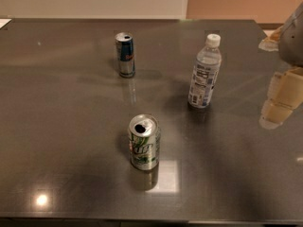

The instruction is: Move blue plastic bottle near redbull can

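Bottle [205, 74]: clear bluish plastic, white cap
Slim can [125, 55]: blue-silver metal cylinder
Gripper [279, 100]: cream, blocky, right edge; grip unclear

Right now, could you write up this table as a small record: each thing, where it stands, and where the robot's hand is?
table: dark, glossy
blue plastic bottle: upright, capped, right of centre
redbull can: upright, far side, left of the bottle, apart from it
green-and-white can: upright, opened, nearest the camera
gripper: right edge, not touching the bottle
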Motion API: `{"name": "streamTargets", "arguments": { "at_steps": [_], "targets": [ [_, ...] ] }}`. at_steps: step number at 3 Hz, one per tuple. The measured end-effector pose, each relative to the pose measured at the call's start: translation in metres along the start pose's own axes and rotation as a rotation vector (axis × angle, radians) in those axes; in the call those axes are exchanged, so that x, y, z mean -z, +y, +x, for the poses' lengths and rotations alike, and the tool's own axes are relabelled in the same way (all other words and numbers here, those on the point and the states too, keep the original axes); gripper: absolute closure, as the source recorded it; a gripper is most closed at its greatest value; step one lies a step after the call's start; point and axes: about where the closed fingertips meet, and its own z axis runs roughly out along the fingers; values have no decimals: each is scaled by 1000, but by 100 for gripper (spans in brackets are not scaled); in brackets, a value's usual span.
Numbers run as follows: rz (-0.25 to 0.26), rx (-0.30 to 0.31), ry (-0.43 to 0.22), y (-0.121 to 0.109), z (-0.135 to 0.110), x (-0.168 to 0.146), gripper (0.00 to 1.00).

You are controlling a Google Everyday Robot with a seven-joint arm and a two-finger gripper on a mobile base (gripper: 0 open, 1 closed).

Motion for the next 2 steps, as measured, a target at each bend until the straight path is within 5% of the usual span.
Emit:
{"name": "streamTargets", "arguments": {
  "at_steps": [2],
  "targets": [
    [3,-14,-65,-14,-8,1,0]
  ]
}}
